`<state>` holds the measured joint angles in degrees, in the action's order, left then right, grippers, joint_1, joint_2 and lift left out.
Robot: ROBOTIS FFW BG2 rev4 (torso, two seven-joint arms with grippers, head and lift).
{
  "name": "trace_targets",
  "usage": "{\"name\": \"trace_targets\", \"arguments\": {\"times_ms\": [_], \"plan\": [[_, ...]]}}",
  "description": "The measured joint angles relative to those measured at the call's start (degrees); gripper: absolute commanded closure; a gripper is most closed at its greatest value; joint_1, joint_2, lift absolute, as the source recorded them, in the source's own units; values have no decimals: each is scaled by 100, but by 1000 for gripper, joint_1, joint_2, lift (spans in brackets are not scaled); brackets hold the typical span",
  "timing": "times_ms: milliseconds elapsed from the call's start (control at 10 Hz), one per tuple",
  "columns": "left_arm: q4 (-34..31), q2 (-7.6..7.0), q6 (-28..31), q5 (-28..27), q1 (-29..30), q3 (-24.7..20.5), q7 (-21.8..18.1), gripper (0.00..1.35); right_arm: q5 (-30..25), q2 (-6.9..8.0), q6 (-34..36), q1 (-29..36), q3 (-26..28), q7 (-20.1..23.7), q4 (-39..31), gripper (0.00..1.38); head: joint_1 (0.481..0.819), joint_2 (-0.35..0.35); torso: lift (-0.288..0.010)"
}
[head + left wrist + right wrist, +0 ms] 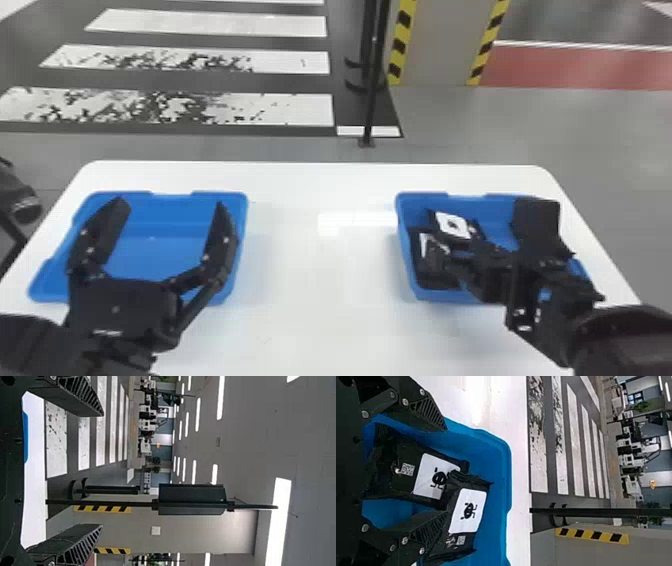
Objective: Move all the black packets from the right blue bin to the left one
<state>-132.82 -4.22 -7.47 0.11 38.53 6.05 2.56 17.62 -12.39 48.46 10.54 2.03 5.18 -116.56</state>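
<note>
Head view, nearest first: the left gripper [170, 202] hangs with its fingers spread and nothing between them, in line with the left blue bin [170, 216]; the right gripper [446, 470], the nearer one to the load, is also spread and holds nothing, its fingers reaching over the right blue bin [487, 204]. Right wrist view: the nearer black packet [405, 485] lies by the bin's left side, its long axis running roughly front to back, in line with the gap between the two fingers; whether they already flank it or hang above it, I cannot tell. Just beyond, the farther black packet [464, 512] lies more crosswise, its corner over the first one's far end; whether others lie beneath, I cannot tell.

That overlap is what the coming grasp seems to turn on; closing across the nearer packet's width suits its lie, though the crosswise one could drag along or foul the right-hand finger. Both bins stand on the white table [310, 320], well apart; the left one's visible floor is bare, so the transfer looks barely begun; farther off stands a black post [372, 75].
</note>
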Motion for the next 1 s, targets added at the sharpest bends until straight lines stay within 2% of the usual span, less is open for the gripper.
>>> {"name": "trace_targets", "arguments": {"times_ms": [1000], "plan": [[14, -17, -94, -76, 0, 1, -1, 35, -22, -31, -50, -401, -185, 5, 754, 315, 695, -59, -140]]}}
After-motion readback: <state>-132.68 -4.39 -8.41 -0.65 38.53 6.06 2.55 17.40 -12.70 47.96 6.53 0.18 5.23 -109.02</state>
